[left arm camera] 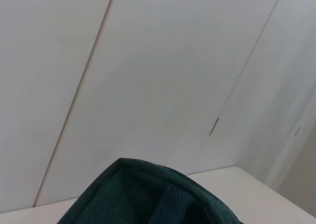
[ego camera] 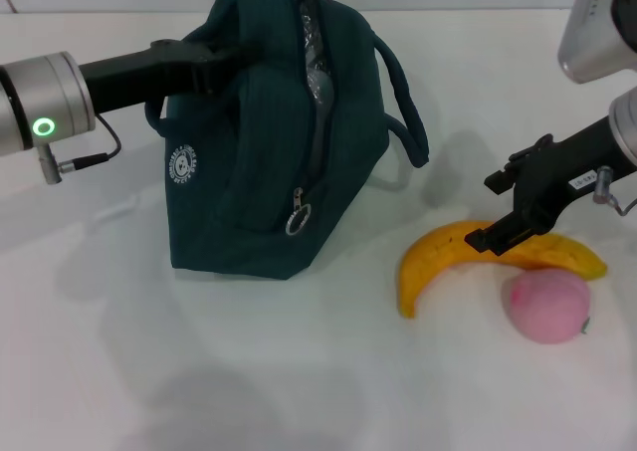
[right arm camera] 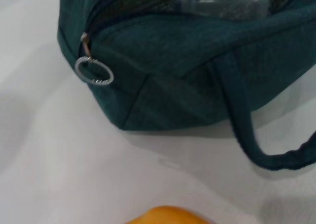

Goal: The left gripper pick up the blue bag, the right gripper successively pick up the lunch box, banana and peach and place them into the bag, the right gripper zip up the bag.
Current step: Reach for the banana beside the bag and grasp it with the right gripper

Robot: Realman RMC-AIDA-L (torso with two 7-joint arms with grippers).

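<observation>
Now we see the banana (ego camera: 450, 255) lying on the table (ego camera: 249, 371) right of the blue bag (ego camera: 269, 152), the peach (ego camera: 546, 305) touching its near side. Our right gripper (ego camera: 495, 234) hovers above its middle, fingers open to straddle it; we should close squarely, then lift clear. Our left gripper (ego camera: 221, 55) pinches the bag's side, keeping its mouth open.
</observation>
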